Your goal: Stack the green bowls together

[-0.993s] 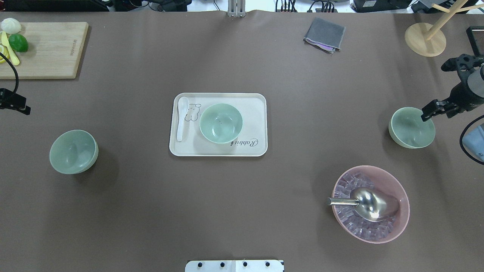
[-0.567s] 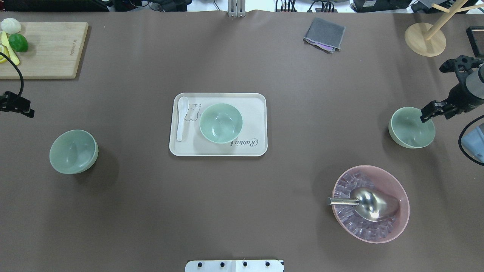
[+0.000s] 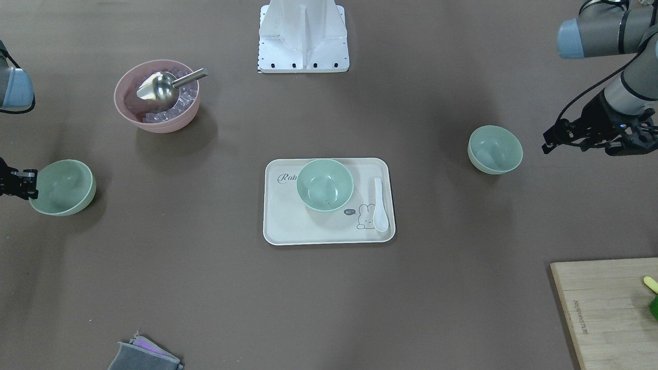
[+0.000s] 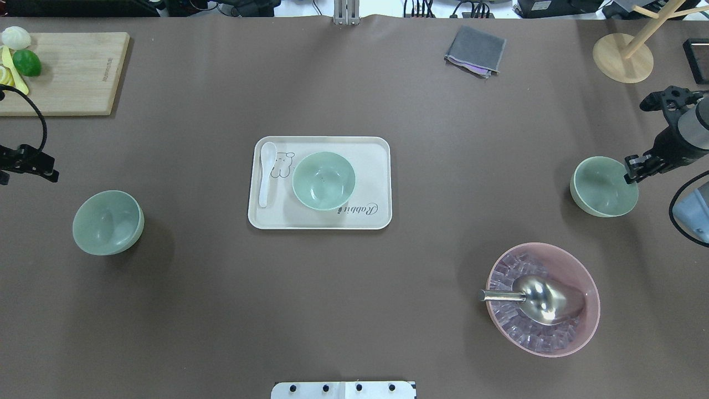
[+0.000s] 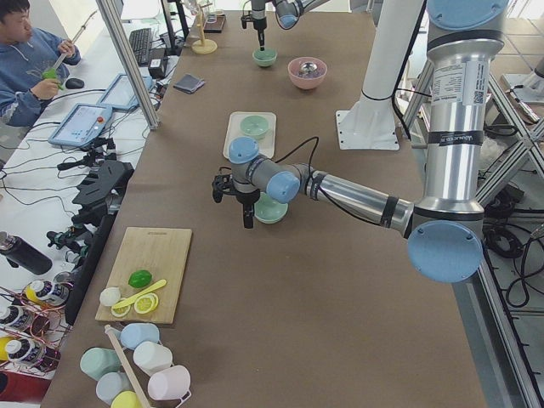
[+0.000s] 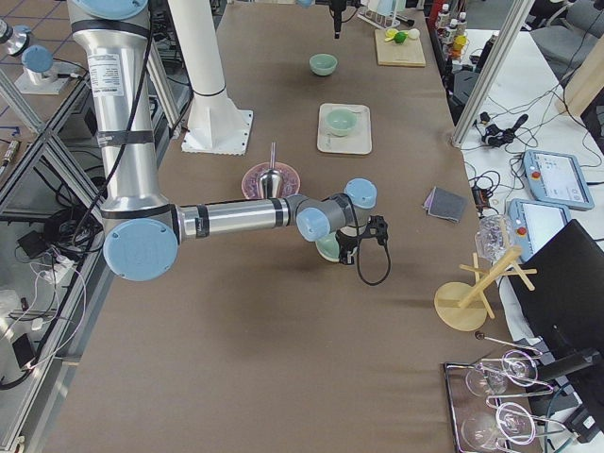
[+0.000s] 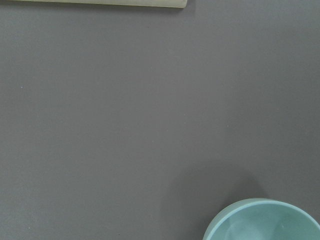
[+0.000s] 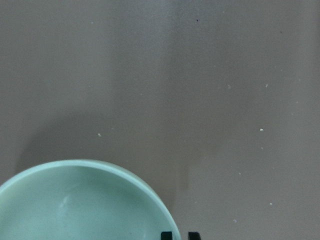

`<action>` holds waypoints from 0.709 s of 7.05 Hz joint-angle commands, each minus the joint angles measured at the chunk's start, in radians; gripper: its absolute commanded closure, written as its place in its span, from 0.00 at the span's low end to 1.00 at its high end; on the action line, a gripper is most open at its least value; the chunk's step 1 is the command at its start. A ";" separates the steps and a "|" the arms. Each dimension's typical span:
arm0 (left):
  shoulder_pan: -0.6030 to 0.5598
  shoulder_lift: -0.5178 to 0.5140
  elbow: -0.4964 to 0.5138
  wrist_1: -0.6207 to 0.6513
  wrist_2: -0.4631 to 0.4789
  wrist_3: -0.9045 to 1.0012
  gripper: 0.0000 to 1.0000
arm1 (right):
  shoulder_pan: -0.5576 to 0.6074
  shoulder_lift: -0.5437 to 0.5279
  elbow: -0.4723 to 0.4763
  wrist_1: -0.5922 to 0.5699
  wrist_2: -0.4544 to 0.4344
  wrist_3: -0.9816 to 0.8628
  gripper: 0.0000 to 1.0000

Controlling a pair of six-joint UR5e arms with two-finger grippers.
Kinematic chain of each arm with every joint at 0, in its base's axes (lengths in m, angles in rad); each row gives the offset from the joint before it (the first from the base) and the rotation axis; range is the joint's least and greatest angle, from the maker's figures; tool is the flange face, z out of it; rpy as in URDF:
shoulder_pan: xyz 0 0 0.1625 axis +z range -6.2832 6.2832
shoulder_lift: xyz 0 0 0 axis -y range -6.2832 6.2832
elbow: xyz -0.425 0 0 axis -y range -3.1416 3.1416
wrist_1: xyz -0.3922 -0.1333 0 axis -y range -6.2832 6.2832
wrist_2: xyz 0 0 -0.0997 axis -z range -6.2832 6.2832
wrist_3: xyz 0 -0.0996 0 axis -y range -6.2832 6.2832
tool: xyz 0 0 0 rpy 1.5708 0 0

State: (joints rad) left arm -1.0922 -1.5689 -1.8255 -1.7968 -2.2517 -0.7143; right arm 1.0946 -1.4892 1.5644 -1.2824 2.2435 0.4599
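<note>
Three pale green bowls stand upright and apart: the left one (image 4: 108, 223), the middle one (image 4: 323, 180) on a cream tray (image 4: 382, 219), and the right one (image 4: 604, 186). My right gripper (image 4: 634, 170) hangs over the right bowl's outer rim. In the right wrist view its fingertips (image 8: 170, 235) stand close together on either side of the rim (image 8: 150, 192), holding nothing. My left gripper (image 4: 52, 173) is open and empty, off the bowl behind and to the left of the left bowl (image 7: 265, 222). In the front view the left gripper (image 3: 546, 148) is right of that bowl (image 3: 495, 149).
A white spoon (image 4: 266, 173) lies on the tray. A pink bowl (image 4: 587, 327) of ice with a metal scoop (image 4: 540, 299) stands in front of the right bowl. A cutting board (image 4: 72, 72), grey cloth (image 4: 475, 50) and wooden stand (image 4: 623, 58) are at the back.
My left gripper has moved right and nearer the left bowl. My right gripper has shifted slightly left and is closing its fingers about the right bowl's rim. The bowls have not moved.
</note>
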 commanded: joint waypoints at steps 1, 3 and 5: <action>0.021 -0.009 0.012 -0.006 -0.003 -0.048 0.03 | -0.002 0.000 -0.001 0.000 0.001 -0.001 1.00; 0.104 -0.020 0.011 -0.025 0.000 -0.067 0.07 | -0.002 0.006 0.006 0.000 0.007 0.000 1.00; 0.139 -0.017 0.014 -0.030 0.001 -0.065 0.14 | -0.002 0.059 0.014 -0.008 0.053 0.002 1.00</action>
State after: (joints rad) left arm -0.9753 -1.5874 -1.8137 -1.8237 -2.2516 -0.7792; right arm 1.0921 -1.4651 1.5751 -1.2840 2.2677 0.4604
